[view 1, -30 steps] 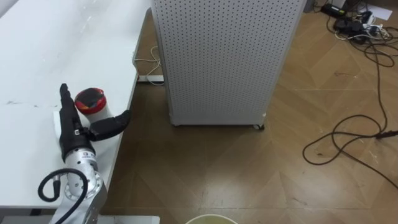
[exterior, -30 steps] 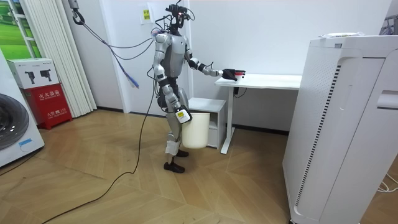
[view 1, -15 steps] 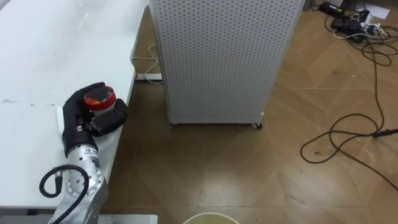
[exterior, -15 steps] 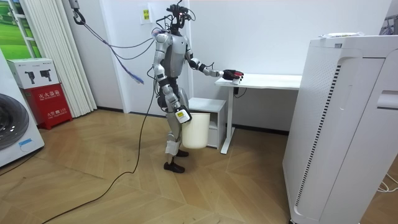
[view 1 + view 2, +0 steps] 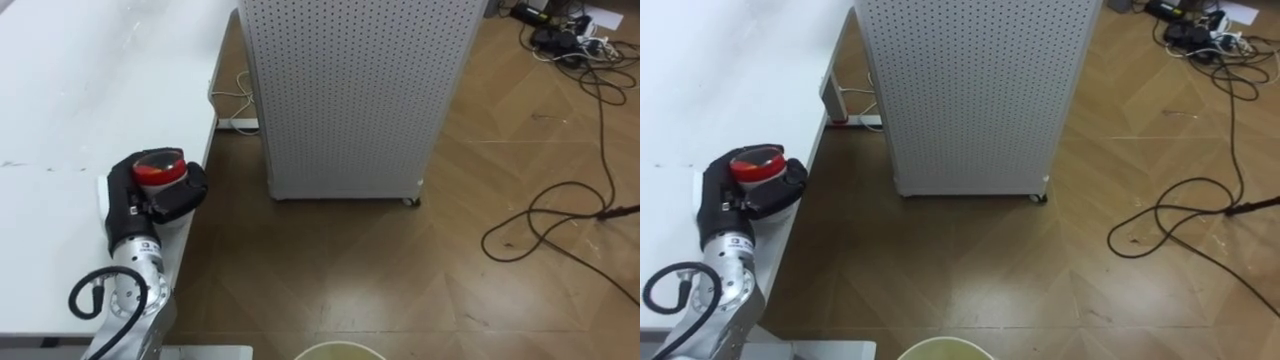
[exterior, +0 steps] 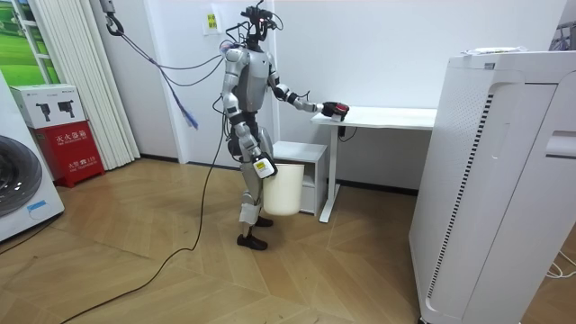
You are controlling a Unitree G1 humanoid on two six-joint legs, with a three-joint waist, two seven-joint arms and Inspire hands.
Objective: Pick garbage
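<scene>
Your left hand (image 5: 138, 205) is wrapped around the can (image 5: 158, 166), fingers curled behind it and the thumb hooked across its front, so that is a full grasp. The can is small, with a red lid facing up, and it sits in that hand right at the desk (image 5: 80, 90) edge, on the side nearest the floor. You cannot tell from here whether its base is on the white top or just off it.

Beyond the desk edge stands a grey perforated cabinet (image 5: 350, 90) on small casters, close to the desk's far corner. Black cables (image 5: 560, 215) loop over the wooden floor well off to your right. The cream rim of the bin (image 5: 340, 351) shows at the bottom of the eye view, below and to the right of the hand, well apart from the can.

From the room camera, the robot is upright beside the desk's end, facing the room view's right, with its left arm stretched out level over the desktop corner. The bin hangs above the floor just by its legs, next to the desk leg. The right hand (image 6: 231, 115) is down beside the body, closed on the bin's rim.
</scene>
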